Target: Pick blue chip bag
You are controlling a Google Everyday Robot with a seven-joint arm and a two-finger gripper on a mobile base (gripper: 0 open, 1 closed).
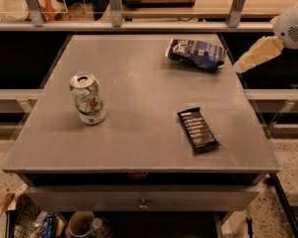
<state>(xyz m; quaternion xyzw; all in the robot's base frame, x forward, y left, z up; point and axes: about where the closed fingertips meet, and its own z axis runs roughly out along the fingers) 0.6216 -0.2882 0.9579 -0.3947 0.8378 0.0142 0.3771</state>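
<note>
The blue chip bag (196, 53) lies crumpled at the far right of the grey table (139, 78), dark navy with white lettering. My gripper (241, 66) is cream-coloured and hangs from a white wrist (293, 24) at the right edge of the view. It is just past the table's right edge, a short way right of the bag and not touching it. It holds nothing that I can see.
A green and white soda can (88, 99) stands upright on the table's left side. A flat black bar wrapper (198, 129) lies at the front right. A wooden counter with metal posts (114, 4) runs behind the table. Bins sit under the table (79, 224).
</note>
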